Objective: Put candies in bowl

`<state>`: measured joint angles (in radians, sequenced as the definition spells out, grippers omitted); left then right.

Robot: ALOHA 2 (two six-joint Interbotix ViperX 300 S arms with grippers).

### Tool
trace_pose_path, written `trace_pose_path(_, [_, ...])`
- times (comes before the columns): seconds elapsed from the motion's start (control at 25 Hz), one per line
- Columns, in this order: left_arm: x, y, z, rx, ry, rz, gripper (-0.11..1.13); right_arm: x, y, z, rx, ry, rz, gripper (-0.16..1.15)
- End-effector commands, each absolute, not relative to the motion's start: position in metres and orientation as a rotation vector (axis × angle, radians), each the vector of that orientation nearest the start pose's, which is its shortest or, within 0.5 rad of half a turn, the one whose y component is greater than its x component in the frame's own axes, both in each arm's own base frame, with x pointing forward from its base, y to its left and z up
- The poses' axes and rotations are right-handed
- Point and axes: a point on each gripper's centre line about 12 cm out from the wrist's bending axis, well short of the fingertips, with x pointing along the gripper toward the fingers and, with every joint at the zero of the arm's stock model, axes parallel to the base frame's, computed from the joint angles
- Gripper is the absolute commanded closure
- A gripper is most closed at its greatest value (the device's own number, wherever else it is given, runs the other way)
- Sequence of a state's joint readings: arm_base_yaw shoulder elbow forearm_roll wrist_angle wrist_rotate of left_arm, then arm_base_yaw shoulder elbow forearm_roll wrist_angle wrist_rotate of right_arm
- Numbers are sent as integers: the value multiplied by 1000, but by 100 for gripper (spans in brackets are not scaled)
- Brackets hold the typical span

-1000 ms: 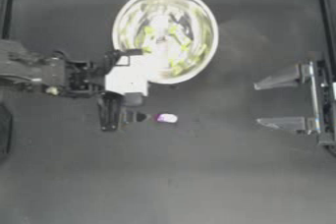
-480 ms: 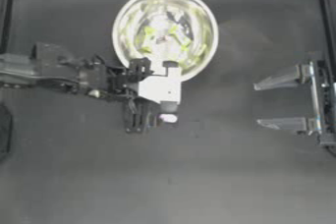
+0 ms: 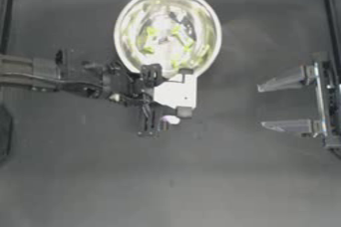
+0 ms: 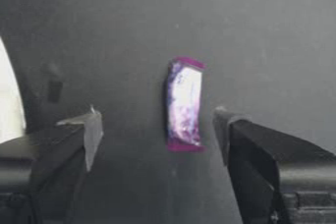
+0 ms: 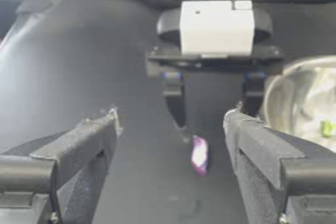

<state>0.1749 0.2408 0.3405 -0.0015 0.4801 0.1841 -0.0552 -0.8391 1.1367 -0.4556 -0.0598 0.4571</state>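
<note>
Sliding right over the last half-second, left gripper (image 4: 154, 120) now straddles the purple-and-white candy (image 4: 183, 105) | jaws spread, nothing grabbed | bowl (image 3: 126, 32) just beyond | right gripper (image 3: 286, 102) parked open far right

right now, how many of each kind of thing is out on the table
bowl: 1
purple-and-white candy: 1, on the table between the open jaws of the left tool
yellow-green candies in the bowl: count unclear because of reflections
tools: 2, the right tool parked open at the right side
total: 4 sure, plus the bowl's candies
</note>
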Motion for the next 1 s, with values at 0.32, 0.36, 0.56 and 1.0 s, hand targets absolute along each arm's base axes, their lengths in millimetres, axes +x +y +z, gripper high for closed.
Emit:
trace_pose_path(0.32, [445, 74, 141, 61, 1044, 57, 4, 220, -8, 260, 15, 229, -25, 3])
trace_pose_path(0.36, [445, 74, 140, 61, 1047, 56, 4, 220, -8, 260, 15, 230, -24, 3])
trace_pose_path(0.56, [445, 73, 135, 57, 1058, 54, 4, 220, -8, 261, 16, 227, -24, 3])
trace_pose_path(1.0, [446, 70, 127, 45, 1074, 47, 36, 220, -8, 261, 21, 226, -25, 3])
